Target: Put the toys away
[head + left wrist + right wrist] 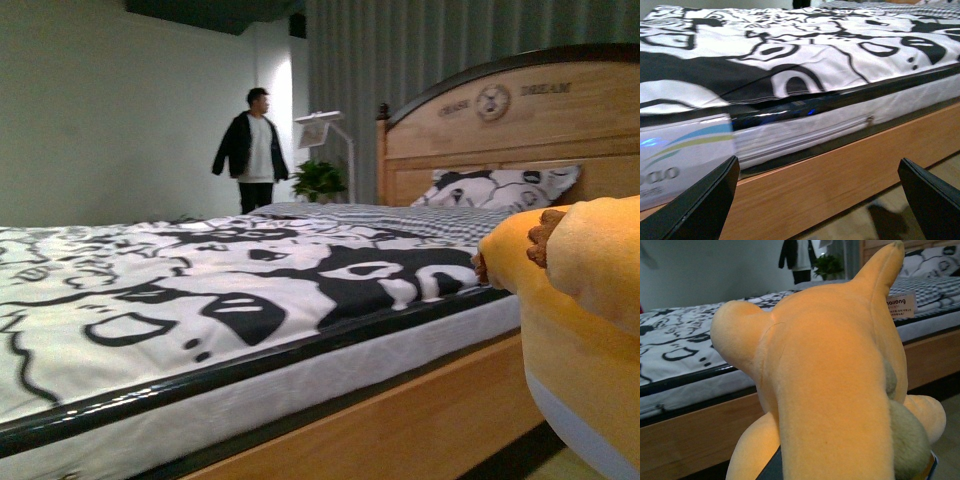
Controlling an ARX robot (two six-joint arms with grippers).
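plush toy [830, 380] sits gripped in right tool [850, 469].

fuzzy plush toy [830, 390]; smooth wooden bed frame [430, 420], matt cloth sheet [200, 290]

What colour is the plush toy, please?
The plush toy is orange-yellow, best seen in the right wrist view.
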